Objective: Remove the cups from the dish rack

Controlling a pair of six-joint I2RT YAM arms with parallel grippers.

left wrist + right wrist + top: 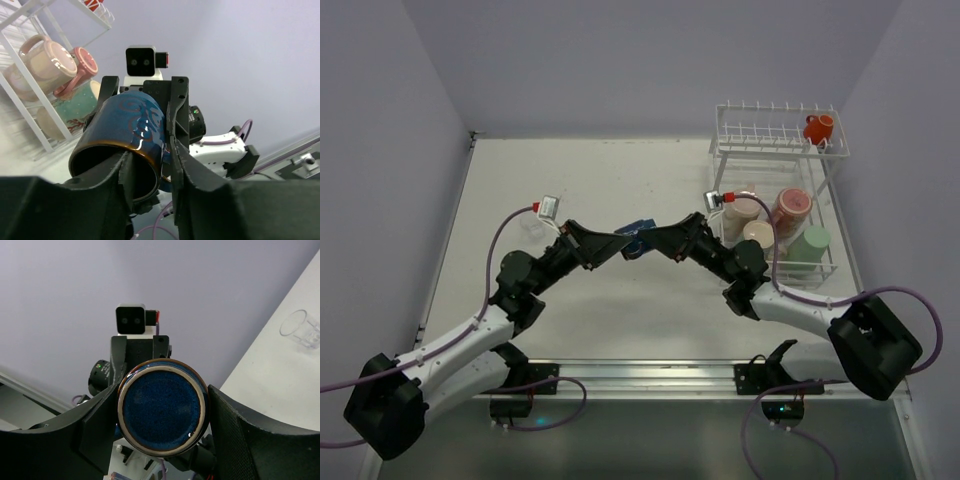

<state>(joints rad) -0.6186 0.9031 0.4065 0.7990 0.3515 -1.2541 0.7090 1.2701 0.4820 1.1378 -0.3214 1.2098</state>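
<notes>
A small dark blue cup (pixel 638 241) hangs above the table's middle, between both grippers. My right gripper (pixel 653 240) is shut on its sides, and the cup's round base (pixel 162 412) faces that wrist camera. My left gripper (pixel 150 155) is closing on the cup's wall (pixel 132 122), with one finger inside the mouth and the other outside by the rim; a gap shows inside. The white dish rack (pixel 775 135) stands at the back right. An orange-red cup (pixel 817 128) sits on its top shelf. Pale pink (pixel 742 210), red-pink (pixel 790 207), cream (pixel 758 236) and green (pixel 810 243) cups lie below.
A clear plastic cup (pixel 300 330) stands on the table left of centre. Grey walls close the table in on three sides. A metal rail (pixel 650 372) runs along the near edge between the arm bases.
</notes>
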